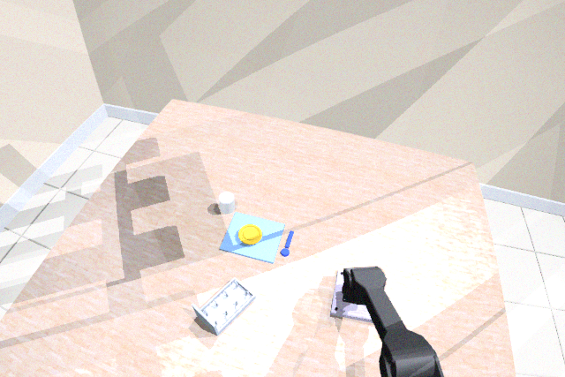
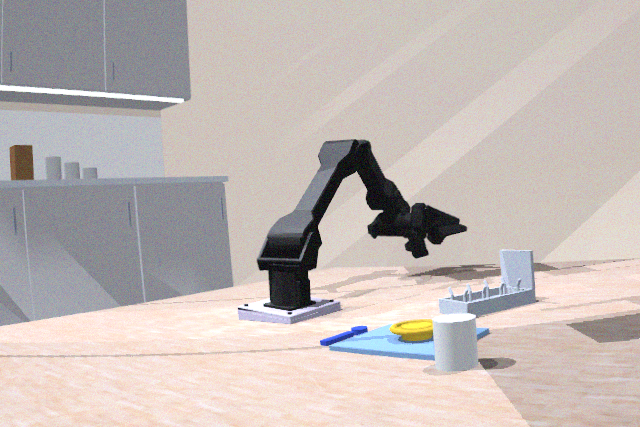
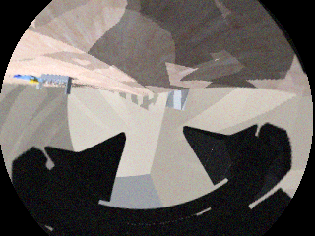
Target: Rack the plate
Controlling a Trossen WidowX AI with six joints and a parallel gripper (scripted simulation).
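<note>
Hanging in the air with my gripper (image 2: 448,230) spread wide and nothing between its fingers, I am well above the table (image 2: 155,375) and well apart from anything I need. In the wrist view both dark fingertips stand far apart with only wall and table edge showing past them.

Outward from there, the dish rack (image 2: 488,298) sits below and a little beyond my gripper: a pale grey tray with short rails along it and one tall end panel. Its slots look unfilled. From the top view the rack (image 1: 224,305) runs diagonally, its long side slanting from near-left to far-right.

Farther out lies the yellow plate (image 1: 250,233), flat on a light blue mat (image 1: 269,252), face up. Being round, it has no long axis to speak of; its flat face points at the ceiling, so it will have to be tipped a quarter turn to stand on edge. A blue spoon (image 1: 287,244) lies just beside the mat, and a white cup (image 1: 226,202) stands near the mat's far corner.

By my reckoning nothing of the task is done yet: reaching, gripping the rim, lifting, turning upright, slotting between the rails, releasing and retreating all remain
</note>
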